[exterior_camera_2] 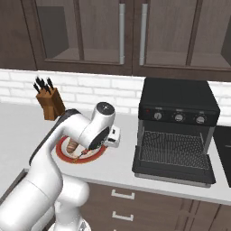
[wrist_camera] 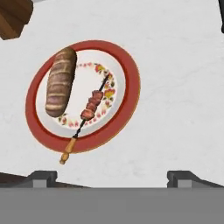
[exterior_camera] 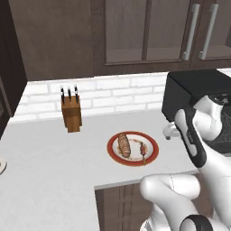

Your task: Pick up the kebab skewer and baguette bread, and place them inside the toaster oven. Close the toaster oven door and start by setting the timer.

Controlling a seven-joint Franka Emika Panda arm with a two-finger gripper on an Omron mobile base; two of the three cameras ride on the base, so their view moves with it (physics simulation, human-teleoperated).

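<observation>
Step in hand: approach for the first pick. Fingers (wrist_camera: 112,177) wide, empty, above the plate (wrist_camera: 127,109) on the worktop (wrist_camera: 175,87). Skewer (wrist_camera: 89,109) and baguette (wrist_camera: 60,82) lie side by side on it. Oven (exterior_camera_2: 176,131) door (exterior_camera_2: 173,173) open. Next: descend, centre over skewer.

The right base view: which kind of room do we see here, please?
Most likely a home kitchen, in simulation. A black toaster oven stands on a light counter, a knife block stands before a white brick wall, and dark wooden cabinets hang above.
</observation>
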